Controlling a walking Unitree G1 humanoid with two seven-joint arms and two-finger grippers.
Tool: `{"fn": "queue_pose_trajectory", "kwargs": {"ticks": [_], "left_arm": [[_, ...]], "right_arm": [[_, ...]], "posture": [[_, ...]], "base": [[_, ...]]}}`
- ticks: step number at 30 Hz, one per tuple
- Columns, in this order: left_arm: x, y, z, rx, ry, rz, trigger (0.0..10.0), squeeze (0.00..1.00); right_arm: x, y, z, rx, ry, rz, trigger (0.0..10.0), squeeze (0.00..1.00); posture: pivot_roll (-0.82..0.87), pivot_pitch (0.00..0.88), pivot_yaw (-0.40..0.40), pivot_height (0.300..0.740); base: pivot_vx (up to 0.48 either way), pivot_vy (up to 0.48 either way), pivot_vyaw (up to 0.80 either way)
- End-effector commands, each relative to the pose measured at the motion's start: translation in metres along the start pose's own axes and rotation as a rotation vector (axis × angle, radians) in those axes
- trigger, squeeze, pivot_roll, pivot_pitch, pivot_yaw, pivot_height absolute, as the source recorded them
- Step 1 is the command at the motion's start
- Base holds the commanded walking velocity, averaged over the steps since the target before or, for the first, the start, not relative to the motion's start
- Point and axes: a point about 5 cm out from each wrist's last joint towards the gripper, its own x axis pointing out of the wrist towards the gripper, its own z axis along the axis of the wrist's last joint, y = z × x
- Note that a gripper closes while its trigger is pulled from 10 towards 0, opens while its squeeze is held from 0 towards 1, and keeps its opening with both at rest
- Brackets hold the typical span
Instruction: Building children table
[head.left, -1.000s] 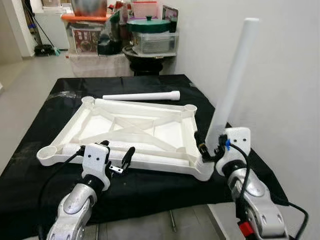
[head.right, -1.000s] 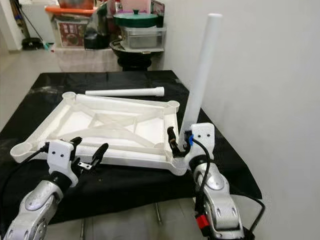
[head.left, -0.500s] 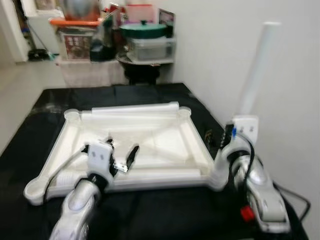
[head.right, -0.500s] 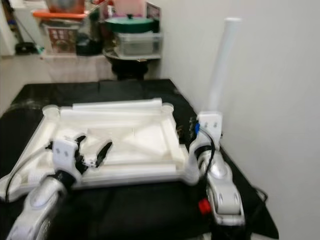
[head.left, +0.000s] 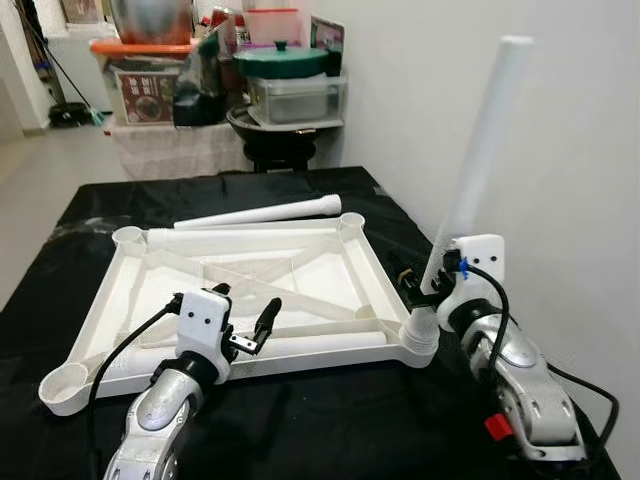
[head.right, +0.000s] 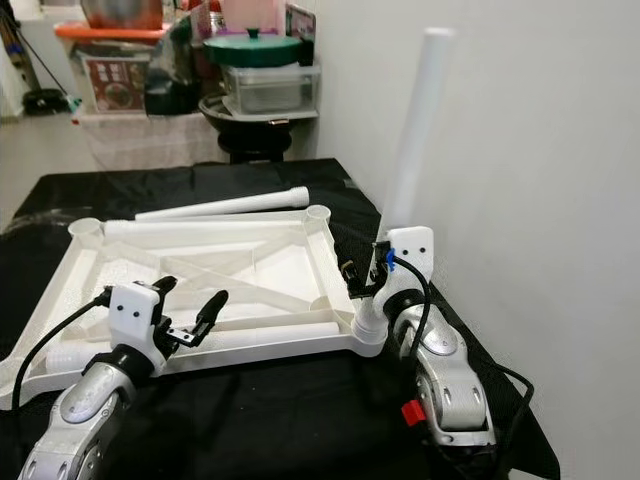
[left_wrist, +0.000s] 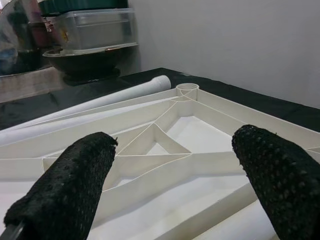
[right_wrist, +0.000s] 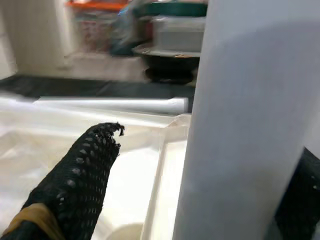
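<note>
We have the white tabletop frame (head.left: 250, 285) lying upside down across the middle of the left eye view, on the black-covered worktop (head.left: 330, 400); its ribbed underside faces up and a round socket sits at each corner. Our right hand (head.left: 432, 285), at the centre right of that view, is open around the lower end of an upright white leg tube (head.left: 480, 150), which rises toward the upper right and stands just over the near right corner socket (head.left: 420, 335); we cannot tell whether it is seated yet. Our left hand (head.left: 245, 325), lower left of centre, hovers released over the frame's near rail, fingers (left_wrist: 75, 185) spread and gripping nothing. A second leg tube (head.left: 265, 213) lies behind the frame's far edge, in the upper middle.

We judge the parts to be light, stiff moulded plastic, smooth and likely slippery; the tube is long, so a low grip near the socket gives the best control, though the top may sway. The frame could slide on the cloth when pushed, so bracing a rail with the left hand seems wise; the thin ribs look weaker than the outer rails.
</note>
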Motion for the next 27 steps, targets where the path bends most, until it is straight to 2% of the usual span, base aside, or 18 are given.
{"fn": "queue_pose_trajectory", "kwargs": {"ticks": [1,3,4,10,12,13,15,21,25,26,27], "left_arm": [[0.0,-0.002,-0.003,-0.003,0.019,-0.017,10.0,0.0],[0.0,-0.002,-0.003,-0.003,0.019,-0.017,10.0,0.0],[0.001,-0.004,-0.005,-0.006,0.024,-0.024,10.0,0.0],[0.001,-0.005,-0.005,-0.006,0.025,-0.026,10.0,0.0],[0.001,-0.004,-0.005,-0.004,0.027,-0.026,10.0,0.0],[0.001,-0.004,-0.005,-0.004,0.027,-0.026,10.0,0.0],[0.001,-0.003,-0.006,-0.003,0.03,-0.026,10.0,0.0],[0.002,-0.005,-0.006,-0.006,0.031,-0.031,10.0,0.0],[0.002,-0.006,-0.006,-0.006,0.03,-0.035,10.0,0.0],[0.002,-0.006,-0.006,-0.005,0.031,-0.036,10.0,0.0],[0.002,-0.005,-0.006,-0.003,0.031,-0.036,10.0,0.0]], "right_arm": [[-0.003,0.007,-0.008,0.021,0.055,0.212,10.0,0.0],[-0.003,0.007,-0.008,0.021,0.055,0.212,10.0,0.0],[-0.007,0.007,-0.017,0.003,0.101,0.336,10.0,0.0],[-0.008,0.009,-0.022,0.0,0.121,0.39,10.0,0.0],[-0.017,0.017,-0.028,0.0,0.158,0.516,10.0,0.0],[-0.017,0.017,-0.028,0.0,0.158,0.516,10.0,0.0],[-0.024,0.022,-0.034,0.003,0.187,0.604,10.0,0.0],[-0.018,0.022,-0.037,0.038,0.167,0.581,10.0,0.0],[-0.009,0.018,-0.031,0.055,0.103,0.542,10.0,0.0],[-0.006,0.014,-0.026,0.061,0.071,0.523,9.5,0.0],[-0.003,0.011,-0.019,0.072,0.033,0.519,10.0,0.0]], "posture": [[0.04,0.0,-0.059,0.74],[0.04,0.0,-0.059,0.74],[0.04,0.0,-0.061,0.74],[0.04,0.0,-0.06,0.74],[0.05,0.0,-0.061,0.74],[0.05,0.0,-0.061,0.74],[0.04,0.0,-0.058,0.74],[0.04,0.0,-0.056,0.74],[0.04,0.0,-0.057,0.74],[0.05,0.0,-0.056,0.74],[0.05,0.0,-0.055,0.74]], "base": [[0.0,0.0,0.0],[0.0,0.0,0.0],[0.0,0.0,0.0],[0.0,0.0,0.0],[0.0,0.0,0.0],[0.0,0.0,0.0],[0.0,0.0,0.0],[0.0,0.0,0.0],[0.0,0.0,0.0],[0.0,0.0,0.0],[0.0,0.0,0.0]]}}
